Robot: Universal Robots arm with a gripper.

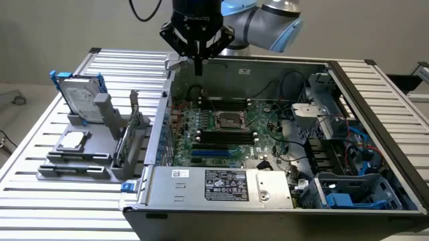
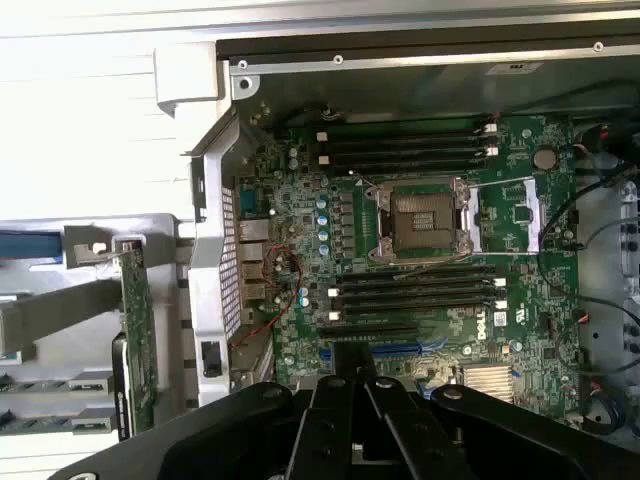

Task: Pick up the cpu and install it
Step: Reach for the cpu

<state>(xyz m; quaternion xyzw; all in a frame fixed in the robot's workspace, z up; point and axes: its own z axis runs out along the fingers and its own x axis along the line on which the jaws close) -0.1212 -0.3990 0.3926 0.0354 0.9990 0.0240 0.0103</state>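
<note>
I have the fingers (image 1: 198, 68) poised above the motherboard in the open computer case (image 1: 268, 73). They look pressed together with nothing between them, and the wrist view shows them (image 2: 345, 385) meeting over the motherboard (image 2: 540, 330). The cpu (image 1: 72, 140) lies flat on the grey holder (image 1: 74, 168) on the worktop (image 1: 40, 211), to the exterior view's left of the case and well apart from the fingers. The socket (image 2: 420, 218) sits empty in the middle of the board.

I see three risks. The chip is thin and lies low, so a grasp could slip off it or tip it. The upright hard drive (image 1: 79, 98) and the upright card (image 1: 132, 135) stand near it and could be knocked. A chip that arrives tilted or wrongly turned would, I judge, damage the socket's contacts.
</note>
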